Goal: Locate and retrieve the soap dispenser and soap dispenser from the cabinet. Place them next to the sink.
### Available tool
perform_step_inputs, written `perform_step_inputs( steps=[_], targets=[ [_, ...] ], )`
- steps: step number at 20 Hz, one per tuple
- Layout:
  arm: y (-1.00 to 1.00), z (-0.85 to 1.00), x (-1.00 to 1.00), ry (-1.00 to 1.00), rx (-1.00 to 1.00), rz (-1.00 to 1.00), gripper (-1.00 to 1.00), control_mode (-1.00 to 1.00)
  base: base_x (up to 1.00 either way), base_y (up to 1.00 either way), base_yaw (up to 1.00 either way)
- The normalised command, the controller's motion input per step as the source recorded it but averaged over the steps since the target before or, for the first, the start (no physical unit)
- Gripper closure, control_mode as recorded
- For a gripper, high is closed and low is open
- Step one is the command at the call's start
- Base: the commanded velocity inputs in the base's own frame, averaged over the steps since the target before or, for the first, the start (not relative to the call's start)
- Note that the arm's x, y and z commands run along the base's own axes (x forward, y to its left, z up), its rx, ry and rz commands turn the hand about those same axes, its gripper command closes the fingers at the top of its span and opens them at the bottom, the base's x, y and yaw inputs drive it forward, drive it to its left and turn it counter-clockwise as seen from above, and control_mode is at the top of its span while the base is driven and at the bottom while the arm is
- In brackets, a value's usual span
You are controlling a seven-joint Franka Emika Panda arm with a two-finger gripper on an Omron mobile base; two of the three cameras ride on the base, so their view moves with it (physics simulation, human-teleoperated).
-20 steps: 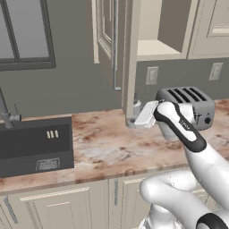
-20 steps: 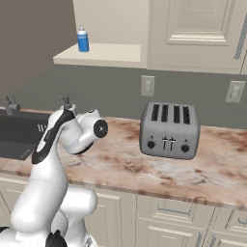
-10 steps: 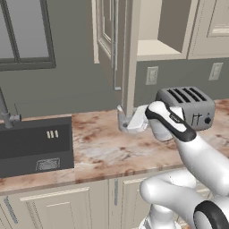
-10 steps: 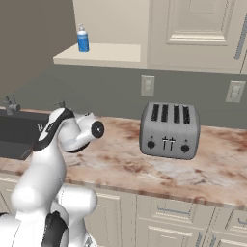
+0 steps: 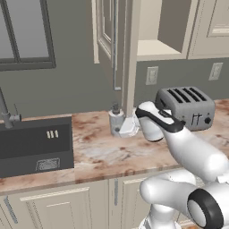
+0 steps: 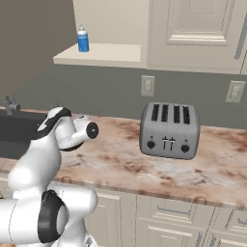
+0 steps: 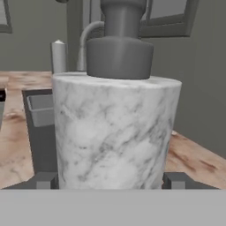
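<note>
grey soap dispenser in our gripper over the bench

we had the gripper (image 5: 120, 129) clasped around the pale grey soap dispenser (image 5: 116, 120), upright, at about 3 o'clock from the sink (image 5: 36, 144) and 9 o'clock from the toaster (image 5: 185, 106). the blue soap dispenser (image 6: 83, 39) stood on the cabinet (image 6: 195, 29) shelf (image 6: 103, 54). the marbled bottle sat between our fingertips (image 7: 46, 180).

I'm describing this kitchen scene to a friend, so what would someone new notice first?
First, the white arm's gripper closed around a marbled grey soap dispenser, carried above the counter between the dark sink and the silver toaster. Then the bright blue soap dispenser, standing on the open cabinet shelf above.
</note>
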Motion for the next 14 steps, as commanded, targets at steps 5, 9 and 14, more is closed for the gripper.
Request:
perform_step_inputs(
  steps=[5, 9, 14],
  targets=[
    [0.35, -0.31, 0.16, 0.0, 0.0, 0.04, 1.0, -1.0, 0.0, 0.0, 0.0],
    [0.32, -0.32, 0.15, 0.0, -0.01, 0.04, 1.0, -1.0, 0.0, 0.0, 0.0],
    [0.33, -0.27, 0.22, 0.0, -0.02, 0.02, 1.0, -1.0, 0.0, 0.0, 0.0]
  ],
)
